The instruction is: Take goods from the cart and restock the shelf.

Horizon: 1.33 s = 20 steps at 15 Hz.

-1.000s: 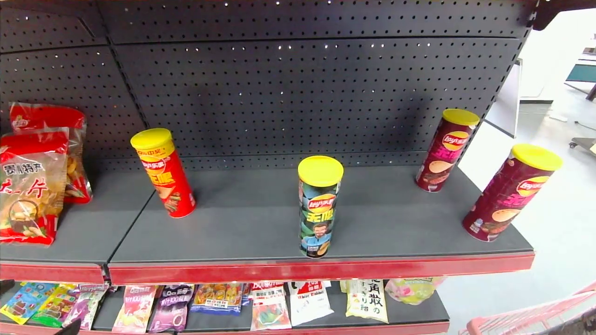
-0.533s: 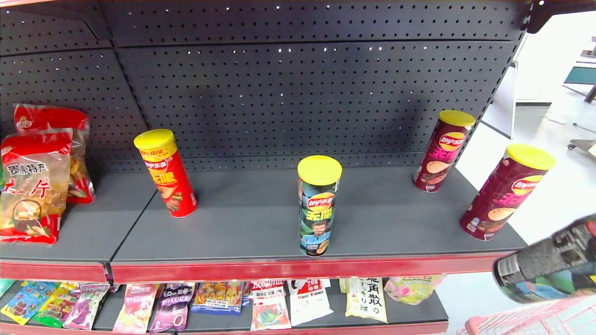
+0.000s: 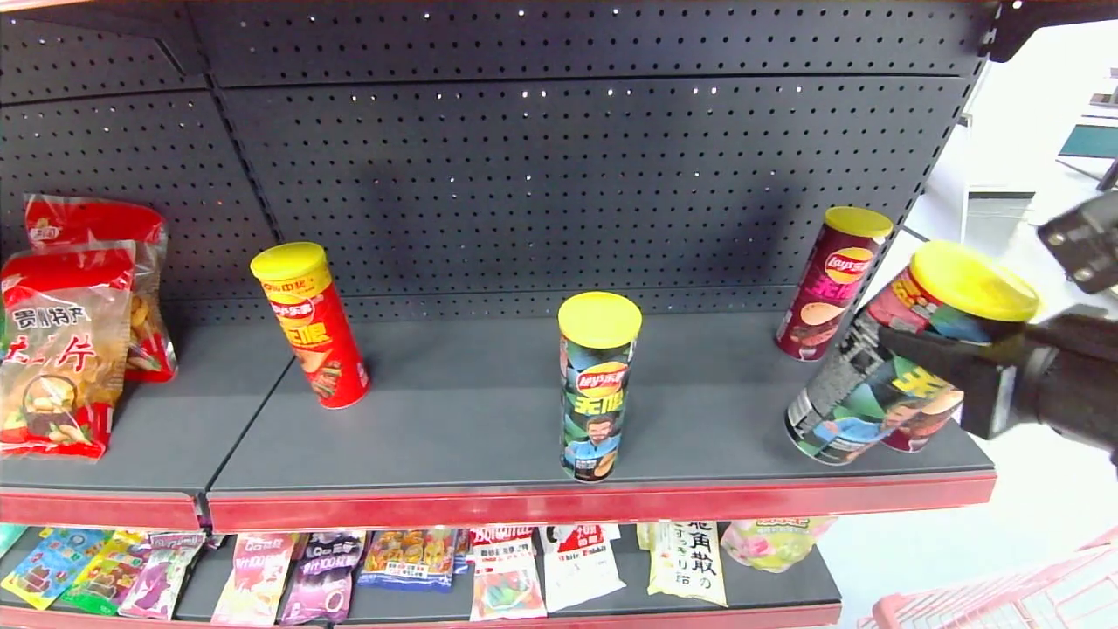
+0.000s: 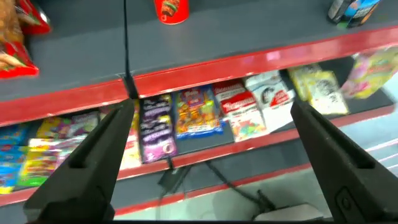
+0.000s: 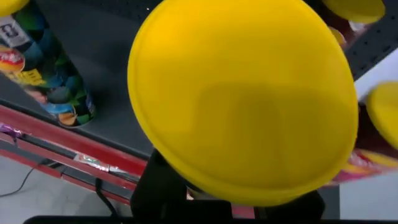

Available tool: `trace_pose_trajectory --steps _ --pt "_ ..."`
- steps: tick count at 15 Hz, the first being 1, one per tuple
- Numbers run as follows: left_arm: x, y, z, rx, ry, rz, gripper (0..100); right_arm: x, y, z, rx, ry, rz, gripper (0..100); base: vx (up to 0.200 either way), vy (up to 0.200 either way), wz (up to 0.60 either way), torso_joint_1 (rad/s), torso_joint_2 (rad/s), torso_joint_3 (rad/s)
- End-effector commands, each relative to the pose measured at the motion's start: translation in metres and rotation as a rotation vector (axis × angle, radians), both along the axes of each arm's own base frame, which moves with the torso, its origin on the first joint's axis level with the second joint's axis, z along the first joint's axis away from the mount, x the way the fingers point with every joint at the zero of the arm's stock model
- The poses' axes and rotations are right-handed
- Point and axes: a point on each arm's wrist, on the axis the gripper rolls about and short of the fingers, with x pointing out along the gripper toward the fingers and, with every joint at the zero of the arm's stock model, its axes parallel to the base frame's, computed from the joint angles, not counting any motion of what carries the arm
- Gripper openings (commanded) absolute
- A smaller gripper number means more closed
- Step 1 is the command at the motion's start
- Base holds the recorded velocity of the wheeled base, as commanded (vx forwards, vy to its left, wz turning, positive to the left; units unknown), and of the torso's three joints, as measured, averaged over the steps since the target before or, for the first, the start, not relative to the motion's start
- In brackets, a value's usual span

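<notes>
Head view put the whole matter at the robot's right end of the shelf (image 3: 611,505). The right gripper (image 3: 939,354) was clamped across the upper body of the held can (image 3: 860,393), just below its yellow lid (image 3: 974,279). The can's long axis was tilted, with the lid leaning up and out to the robot's right and the base pointing down and in toward the shelf board near its front edge. I could not tell whether the base was touching the board. Directly behind it stood a maroon can (image 3: 917,426), partly hidden, and I could not tell if the two were in contact. Open board lay to the left, between the held can and the green can (image 3: 598,393) at mid-shelf. My judgement was that the next move needed the axis swung upright and the base set down clear of the maroon can, or that one might be knocked over. The left gripper (image 4: 211,149) hung with its fingers spread wide and empty, down by the packets (image 4: 199,115) on the lower level, well apart from the can, so the right arm was the one placed for this.
</notes>
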Motion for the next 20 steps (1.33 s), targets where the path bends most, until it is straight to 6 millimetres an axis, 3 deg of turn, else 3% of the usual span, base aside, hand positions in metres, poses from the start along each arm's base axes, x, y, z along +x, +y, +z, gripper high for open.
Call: trace_pose_trajectory --steps 1,7,15,20 --pt "-0.007 0.002 -0.008 -0.011 -0.049 0.004 100 0.062 0.029 -0.006 -0.035 0.065 0.057 0 0.000 0.000 0.00 0.000 0.00 0.000" --pt "-0.010 0.002 -0.019 -0.017 -0.067 -0.023 100 0.127 0.060 -0.015 -0.033 0.090 0.134 0 0.000 0.000 0.00 0.000 0.00 0.000" --pt "-0.007 0.001 -0.030 -0.013 -0.031 -0.020 100 0.167 0.093 -0.023 -0.041 0.073 0.210 0 0.000 0.000 0.00 0.000 0.00 0.000" --pt "-0.006 0.001 -0.034 -0.015 -0.031 -0.020 100 0.180 0.113 -0.027 -0.038 0.064 0.244 0 0.000 0.000 0.00 0.000 0.00 0.000"
